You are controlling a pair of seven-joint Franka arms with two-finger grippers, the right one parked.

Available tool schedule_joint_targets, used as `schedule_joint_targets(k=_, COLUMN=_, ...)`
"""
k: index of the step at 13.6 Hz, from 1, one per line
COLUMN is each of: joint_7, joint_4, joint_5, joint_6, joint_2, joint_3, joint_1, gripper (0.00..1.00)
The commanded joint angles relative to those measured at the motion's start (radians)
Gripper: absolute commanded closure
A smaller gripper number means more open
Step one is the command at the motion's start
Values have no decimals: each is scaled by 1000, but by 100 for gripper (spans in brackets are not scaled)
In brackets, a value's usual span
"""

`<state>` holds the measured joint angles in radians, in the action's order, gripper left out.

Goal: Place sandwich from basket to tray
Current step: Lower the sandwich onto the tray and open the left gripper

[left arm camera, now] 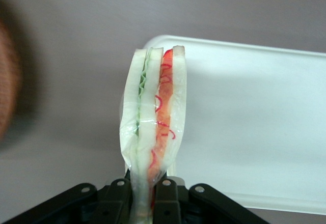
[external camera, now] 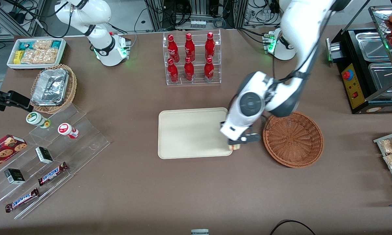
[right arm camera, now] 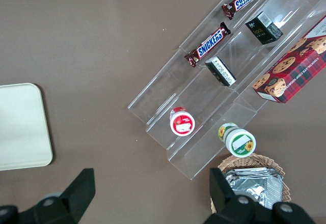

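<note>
Gripper clamped on the sandwich, right of centre in the front view.
It hangs over the tray's corner nearest the basket (red and green filling shows between the fingers).

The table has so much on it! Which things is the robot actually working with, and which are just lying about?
In the job:
sandwich, pinched in the gripper over the tray's corner
tray, bare
basket, emptied

Lying about:
cola bottles
Snickers bars
cookie box
foil trays
</note>
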<state>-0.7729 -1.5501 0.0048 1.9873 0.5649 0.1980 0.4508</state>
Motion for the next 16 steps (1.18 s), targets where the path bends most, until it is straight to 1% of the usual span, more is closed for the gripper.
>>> schedule_joint_targets(k=1, joint_7=-92, joint_4=197, joint_5=1, joint_6=-25, joint_2=143, joint_3=-14, joint_1=95, gripper=100)
schedule_joint_targets(k=4, joint_7=-161, joint_4=289, joint_5=1, joint_6=-22, joint_2=231, joint_3=-14, joint_1=160, gripper=100)
schedule_joint_targets(k=7, joint_7=-195, joint_4=373, joint_5=1, joint_6=-21, joint_2=303, joint_3=-14, joint_1=193, gripper=100)
schedule_joint_targets(k=12, joint_7=-256, joint_4=389, joint_5=3, joint_6=25, joint_2=346, joint_3=-15, joint_1=215, gripper=100)
schedule_joint_targets(k=13, joint_7=-259, joint_4=386, joint_5=4, joint_6=36, joint_2=348, joint_3=-14, joint_1=215, gripper=80)
schedule_joint_targets(k=14, joint_7=-256, joint_4=384, joint_5=7, joint_6=38, joint_2=348, joint_3=-15, joint_1=215, gripper=4)
schedule_joint_targets(k=15, joint_7=-259, joint_4=384, joint_5=12, joint_6=36, joint_2=340, joint_3=-17, joint_1=215, gripper=0)
schedule_joint_targets(k=16, joint_7=-256, joint_4=387, joint_5=12, joint_6=24, joint_2=328, joint_3=-17, joint_1=213, gripper=0)
